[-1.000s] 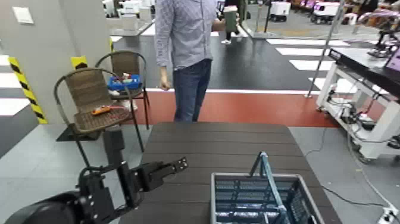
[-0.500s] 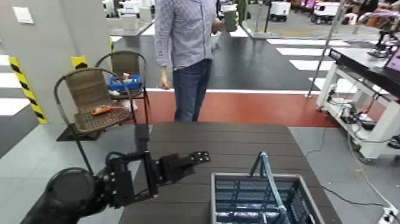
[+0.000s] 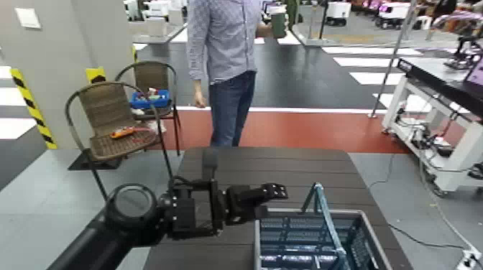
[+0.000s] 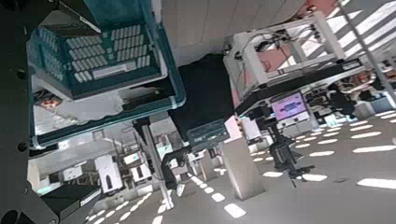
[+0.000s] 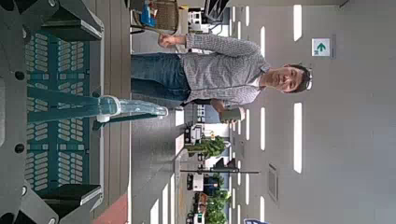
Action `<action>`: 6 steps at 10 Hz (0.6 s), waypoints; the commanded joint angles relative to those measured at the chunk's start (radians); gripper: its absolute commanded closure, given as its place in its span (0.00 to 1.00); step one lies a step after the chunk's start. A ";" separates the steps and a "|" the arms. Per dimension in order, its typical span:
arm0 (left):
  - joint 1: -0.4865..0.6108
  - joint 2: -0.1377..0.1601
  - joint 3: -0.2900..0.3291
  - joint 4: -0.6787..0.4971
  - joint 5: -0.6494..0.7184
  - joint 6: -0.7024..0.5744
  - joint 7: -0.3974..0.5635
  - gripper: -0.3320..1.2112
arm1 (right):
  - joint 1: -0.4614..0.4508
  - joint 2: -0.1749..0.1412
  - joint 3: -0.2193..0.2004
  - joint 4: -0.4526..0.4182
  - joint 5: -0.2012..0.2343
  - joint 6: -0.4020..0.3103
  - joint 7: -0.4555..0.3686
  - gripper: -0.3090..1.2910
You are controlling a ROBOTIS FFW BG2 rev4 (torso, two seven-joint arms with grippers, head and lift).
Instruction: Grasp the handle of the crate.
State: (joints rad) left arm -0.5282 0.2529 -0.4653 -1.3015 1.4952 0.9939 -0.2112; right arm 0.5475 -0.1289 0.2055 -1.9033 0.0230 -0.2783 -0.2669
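Handle [image 3: 327, 219] of the crate [image 3: 352, 212] runs fore-and-aft, rightward of the wide-open left tool [image 3: 276, 192]; the right tool [image 5: 98, 109], also spread, faces it.

No words, brands or numbers can be read; the right wrist view shows a green-and-white sign [image 5: 321, 47] with an arrow, high against the pale ceiling area [image 5: 346, 103], its other marks too small to tell

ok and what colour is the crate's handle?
Teal-blue; the handle shows best in the right wrist view.
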 commanded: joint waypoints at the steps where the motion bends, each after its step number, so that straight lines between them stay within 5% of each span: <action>1: -0.058 -0.023 -0.075 0.073 0.076 0.005 0.013 0.29 | -0.006 0.000 0.005 0.004 0.000 -0.004 0.000 0.29; 6: -0.108 -0.075 -0.199 0.156 0.111 -0.061 0.001 0.29 | -0.017 -0.005 0.014 0.010 -0.005 -0.009 0.000 0.29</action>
State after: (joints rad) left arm -0.6361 0.1833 -0.6514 -1.1524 1.6009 0.9381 -0.2097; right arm 0.5321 -0.1325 0.2181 -1.8930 0.0194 -0.2867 -0.2669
